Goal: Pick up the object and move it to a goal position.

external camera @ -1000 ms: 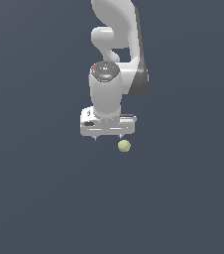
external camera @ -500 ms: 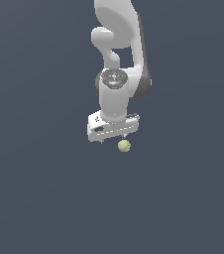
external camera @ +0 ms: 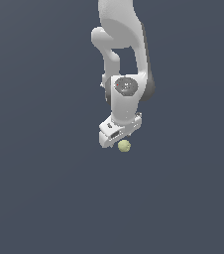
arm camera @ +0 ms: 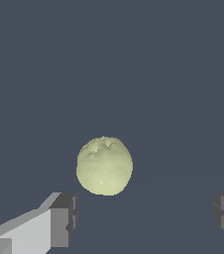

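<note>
The arm reaches down from the top of the exterior view, its white gripper directly above the ball, which lies on the plain dark floor and shows just under the head's lower edge. In the wrist view the jaws stand wide apart: one finger and the other at the frame's edge, with the ball beyond the tips, not between them, and nearer the first finger. Nothing is gripped.

Step in hand, as judged: the approach before the grasp. The next move calls for a small shift to centre the ball in the gap, then a descent until the pads flank it, then closing. No goal marker is visible in either view.
</note>
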